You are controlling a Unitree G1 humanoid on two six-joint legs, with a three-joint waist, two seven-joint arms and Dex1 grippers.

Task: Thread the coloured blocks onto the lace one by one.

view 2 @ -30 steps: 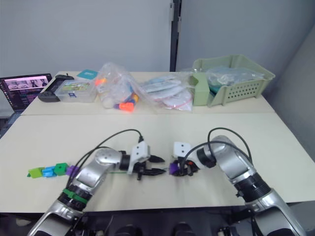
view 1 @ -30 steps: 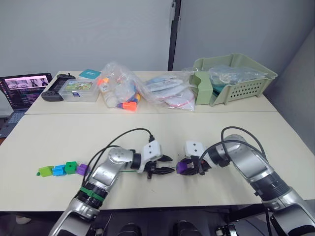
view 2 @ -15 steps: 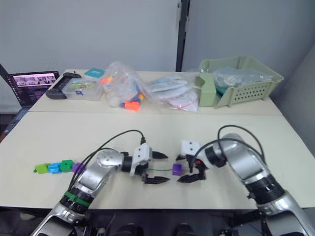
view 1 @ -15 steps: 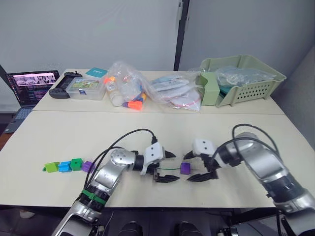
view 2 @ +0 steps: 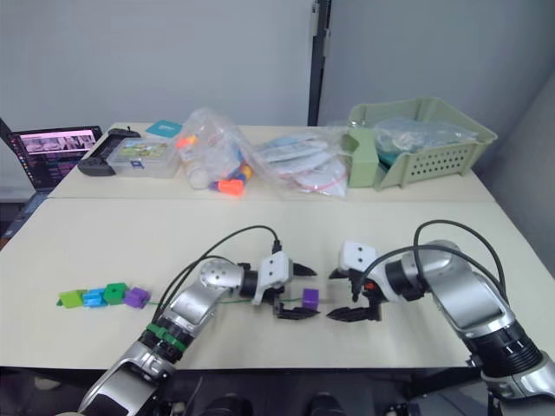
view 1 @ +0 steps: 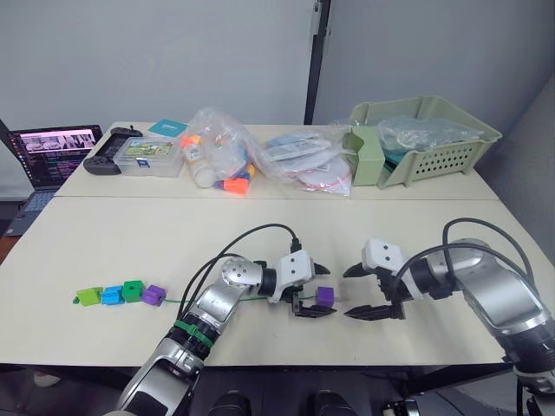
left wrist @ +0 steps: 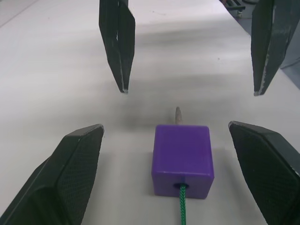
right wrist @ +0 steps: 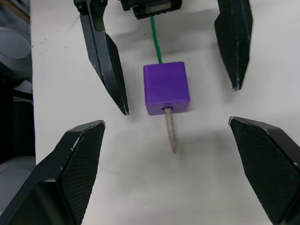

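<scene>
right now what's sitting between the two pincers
A purple block threaded on the green lace, its grey tip poking toward the right pincer; clearest in both wrist views.

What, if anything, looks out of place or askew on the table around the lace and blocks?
Nothing stands out. One purple block sits on the lace between both open grippers, its grey tip poking through. The other four blocks lie in a tidy row further along the lace.

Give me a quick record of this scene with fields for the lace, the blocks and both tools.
lace: green lace on the table, grey tip poking out of the purple block
other blocks: row of four, lime, blue, dark green, purple
left tool: left tool open, either side of the purple block
right tool: right tool open, facing it, not touching
</scene>
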